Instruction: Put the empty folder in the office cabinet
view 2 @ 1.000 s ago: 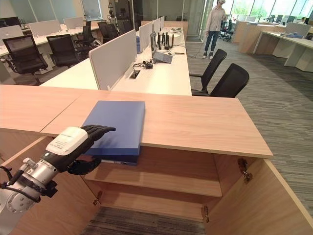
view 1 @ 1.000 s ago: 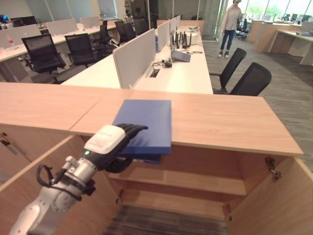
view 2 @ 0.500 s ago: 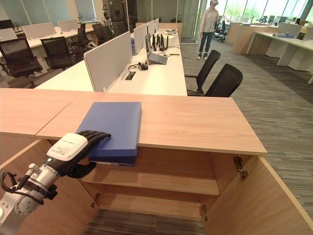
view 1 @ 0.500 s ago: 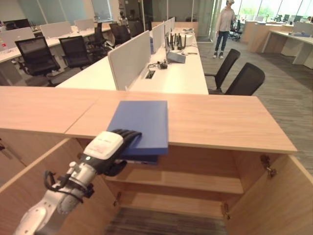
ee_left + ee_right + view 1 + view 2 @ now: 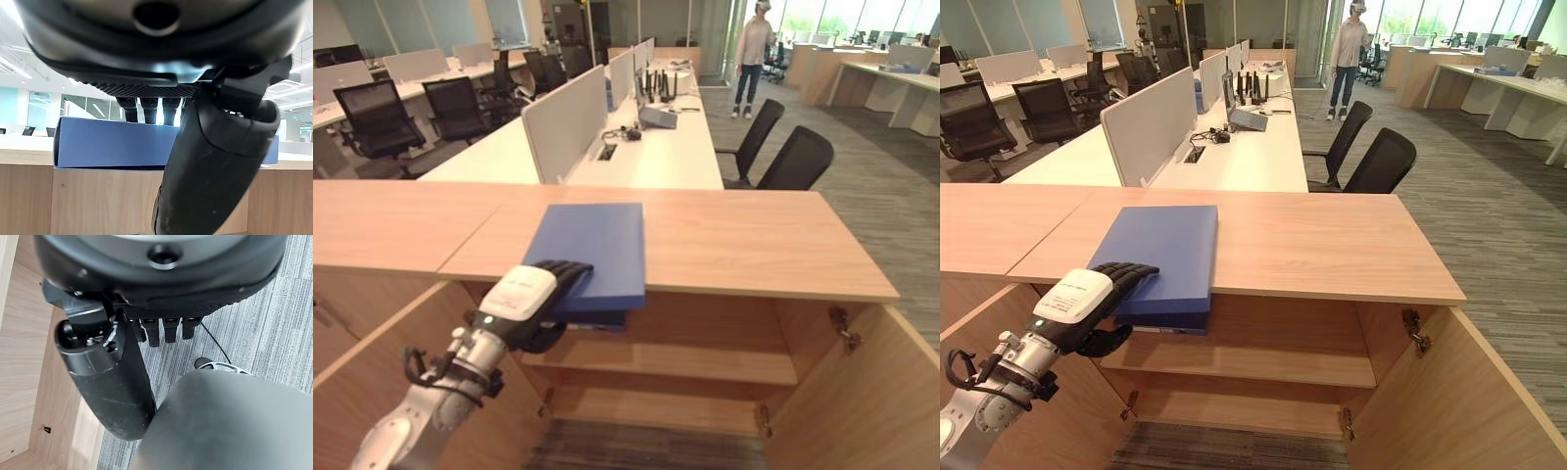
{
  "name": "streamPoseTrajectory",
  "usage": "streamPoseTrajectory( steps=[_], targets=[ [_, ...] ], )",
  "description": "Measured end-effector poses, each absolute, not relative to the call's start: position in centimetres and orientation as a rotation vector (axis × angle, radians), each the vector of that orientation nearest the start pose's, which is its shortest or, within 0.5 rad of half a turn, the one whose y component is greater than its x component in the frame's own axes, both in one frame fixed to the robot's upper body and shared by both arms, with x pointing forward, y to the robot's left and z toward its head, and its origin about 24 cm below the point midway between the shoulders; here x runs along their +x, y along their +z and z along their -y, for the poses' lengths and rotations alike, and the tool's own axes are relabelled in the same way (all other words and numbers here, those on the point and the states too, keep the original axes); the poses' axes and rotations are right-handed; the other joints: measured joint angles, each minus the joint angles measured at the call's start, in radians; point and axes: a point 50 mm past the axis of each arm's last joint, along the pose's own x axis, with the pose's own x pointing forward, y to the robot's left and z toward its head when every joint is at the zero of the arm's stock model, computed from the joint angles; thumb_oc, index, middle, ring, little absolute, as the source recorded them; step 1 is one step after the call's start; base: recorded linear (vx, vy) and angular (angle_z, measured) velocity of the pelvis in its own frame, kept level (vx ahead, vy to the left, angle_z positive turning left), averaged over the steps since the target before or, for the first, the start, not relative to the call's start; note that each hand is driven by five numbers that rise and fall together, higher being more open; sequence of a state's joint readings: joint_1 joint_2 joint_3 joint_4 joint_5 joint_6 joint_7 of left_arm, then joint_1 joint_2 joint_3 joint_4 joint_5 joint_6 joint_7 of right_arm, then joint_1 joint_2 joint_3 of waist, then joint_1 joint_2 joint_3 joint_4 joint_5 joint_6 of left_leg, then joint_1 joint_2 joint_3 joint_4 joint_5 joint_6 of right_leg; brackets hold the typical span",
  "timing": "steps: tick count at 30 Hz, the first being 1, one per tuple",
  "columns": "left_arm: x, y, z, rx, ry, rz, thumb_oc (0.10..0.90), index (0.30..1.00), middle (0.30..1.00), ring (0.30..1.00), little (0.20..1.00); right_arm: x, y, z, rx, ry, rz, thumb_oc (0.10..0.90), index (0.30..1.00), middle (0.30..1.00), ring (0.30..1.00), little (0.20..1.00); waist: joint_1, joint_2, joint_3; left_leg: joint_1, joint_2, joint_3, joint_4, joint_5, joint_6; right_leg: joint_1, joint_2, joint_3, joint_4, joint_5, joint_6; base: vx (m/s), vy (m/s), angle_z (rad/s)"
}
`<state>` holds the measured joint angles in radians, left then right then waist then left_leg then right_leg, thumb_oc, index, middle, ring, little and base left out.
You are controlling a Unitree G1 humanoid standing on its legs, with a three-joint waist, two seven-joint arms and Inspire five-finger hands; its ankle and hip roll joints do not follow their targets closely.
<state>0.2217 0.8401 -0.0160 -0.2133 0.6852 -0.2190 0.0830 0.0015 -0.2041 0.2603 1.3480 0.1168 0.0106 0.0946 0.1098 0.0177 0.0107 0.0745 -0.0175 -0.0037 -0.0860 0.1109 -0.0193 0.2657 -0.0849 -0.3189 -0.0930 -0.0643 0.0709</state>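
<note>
Wooden cabinet top (image 5: 754, 240), blue folder (image 5: 592, 245) overhanging, left hand (image 5: 533, 294) open around it, not yet pinching

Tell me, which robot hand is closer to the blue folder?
Left. The left hand is open around the blue folder's near edge on the cabinet top, fingers above, thumb below. The right hand hangs low over the floor, away from it.

The folder (image 5: 592, 248) is a flat, plain blue box folder with a thick spine, closed and lying level on the top of the office cabinet (image 5: 754, 245), left of that top's middle. Its near end juts out past the cabinet's front edge, over the open compartment. The cabinet is light wood, its doors swung open, with one shelf (image 5: 685, 362) inside; nothing lies on the part of the shelf that shows.
</note>
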Motion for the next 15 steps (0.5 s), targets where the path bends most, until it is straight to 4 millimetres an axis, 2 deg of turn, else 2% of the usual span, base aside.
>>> streamPoseTrajectory(
  steps=[2,3,4,5,8,15],
  targets=[
    [21.2,9.7,-24.7,1.484,-0.227,0.249,0.800,0.900,0.900,0.900,0.900,5.8,-17.3,21.3,-0.185,0.080,-1.383,0.800,0.900,0.900,0.900,0.900,0.000,0.000,-0.001,0.000,0.000,0.000,0.000,0.000,0.000,0.000,0.000,0.000,0.000,0.000,0.000,0.00,0.000,0.00],
    [21.2,9.6,-24.9,1.498,-0.223,0.246,0.776,0.865,0.865,0.865,0.865,5.8,-17.3,21.3,-0.185,0.080,-1.383,0.800,0.900,0.900,0.900,0.900,0.000,0.000,-0.001,0.000,0.000,0.000,0.000,0.000,0.000,0.000,0.000,0.001,0.000,0.000,0.000,0.00,0.000,0.00],
    [21.3,9.5,-25.1,1.509,-0.214,0.242,0.635,0.653,0.653,0.653,0.653,5.8,-17.3,21.3,-0.186,0.080,-1.383,0.800,0.900,0.900,0.900,0.900,0.000,0.000,-0.003,0.000,0.000,0.001,0.000,0.000,0.000,0.000,0.000,0.001,0.000,0.000,0.000,0.00,0.000,0.00],
    [21.3,9.4,-25.2,1.510,-0.208,0.237,0.400,0.300,0.300,0.300,0.300,5.8,-17.3,21.3,-0.186,0.080,-1.383,0.800,0.900,0.900,0.900,0.900,-0.001,0.000,-0.005,0.000,0.000,0.001,0.000,0.000,0.000,0.000,0.000,0.001,0.000,0.000,0.000,0.00,0.000,0.00],
    [21.8,8.8,-25.9,1.529,-0.141,0.222,0.400,0.300,0.300,0.300,0.300,5.7,-17.3,21.4,-0.209,0.093,-1.387,0.800,0.900,0.900,0.900,0.900,-0.002,0.003,-0.021,0.000,0.000,0.003,0.000,0.000,0.000,-0.001,0.000,0.004,0.000,0.000,0.000,0.00,0.000,0.00],
    [23.2,8.4,-26.0,1.559,-0.034,0.265,0.400,0.300,0.300,0.300,0.300,5.7,-17.3,21.6,-0.229,0.091,-1.386,0.800,0.900,0.900,0.900,0.900,-0.006,0.010,-0.031,0.000,0.005,0.013,0.000,-0.006,-0.001,-0.005,0.002,0.012,0.000,0.006,0.000,0.00,0.003,-0.04]
  ],
)
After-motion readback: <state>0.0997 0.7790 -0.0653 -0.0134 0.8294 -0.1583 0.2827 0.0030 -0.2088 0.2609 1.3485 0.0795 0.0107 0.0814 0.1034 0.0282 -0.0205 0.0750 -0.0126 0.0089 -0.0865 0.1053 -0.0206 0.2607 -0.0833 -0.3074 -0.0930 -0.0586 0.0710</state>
